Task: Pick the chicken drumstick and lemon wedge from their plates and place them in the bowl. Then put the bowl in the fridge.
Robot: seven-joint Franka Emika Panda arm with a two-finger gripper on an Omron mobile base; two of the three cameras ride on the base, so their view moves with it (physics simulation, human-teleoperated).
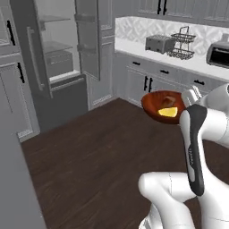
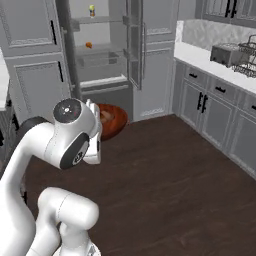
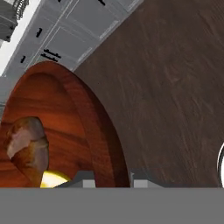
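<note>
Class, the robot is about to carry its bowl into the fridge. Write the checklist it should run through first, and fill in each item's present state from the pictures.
1. Chicken drumstick in the bowl: ok.
2. Lemon wedge in the bowl: ok, beside the drumstick.
3. Gripper holding the bowl: ok, one finger on each side of the rim.
4. Fridge door open: ok, shelves visible.
5. Free room on a shelf: ok; only a small orange item and a bottle sit on upper shelves.
6. Bowl level while carried: ok in the left base view, nothing spilling.
</note>
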